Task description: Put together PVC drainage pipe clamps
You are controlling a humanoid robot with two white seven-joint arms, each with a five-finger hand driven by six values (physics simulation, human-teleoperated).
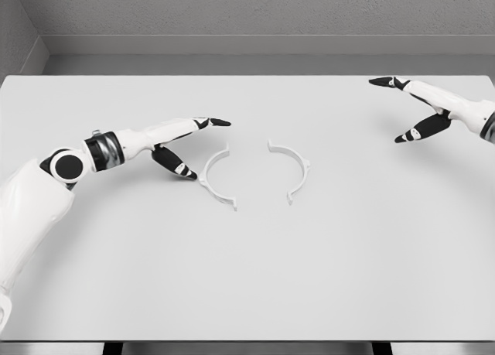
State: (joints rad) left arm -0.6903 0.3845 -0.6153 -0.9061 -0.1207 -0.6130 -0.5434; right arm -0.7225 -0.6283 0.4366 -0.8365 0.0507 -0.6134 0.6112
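Basically, everything hangs on the left hand (182, 142) versus the left clamp half (217, 178). That white half-ring lies flat on the table (247, 278), just to the right of and slightly below your left fingertips (186, 171), close but I can't confirm contact. Its arc bulges toward that hand, and its open side faces right, toward the right clamp half (291, 171). The second half mirrors it, bulging right and open to the left. The two are near each other with a clear gap between, not joined, and their open mouths face each other across mid-table. Each piece runs long roughly top-to-bottom in the head view.

Your left hand is released: fingers extended, index stretched out right above the ring's top end, thumb and lower fingers angled down toward the arc, holding nothing. Your right hand (421, 107) is also released, fingers spread, empty, sitting well apart from both pieces at the far right.

So the left arm is much the nearer one. My judgement: it takes the left half first, reaching a little right and down.

Hard to make out: white parts on a white table, so the end tabs and any clip detail are barely readable. The right arm is cut off at the picture's edge, wrist barely in view. Whether the left fingertips touch the table can't be told.
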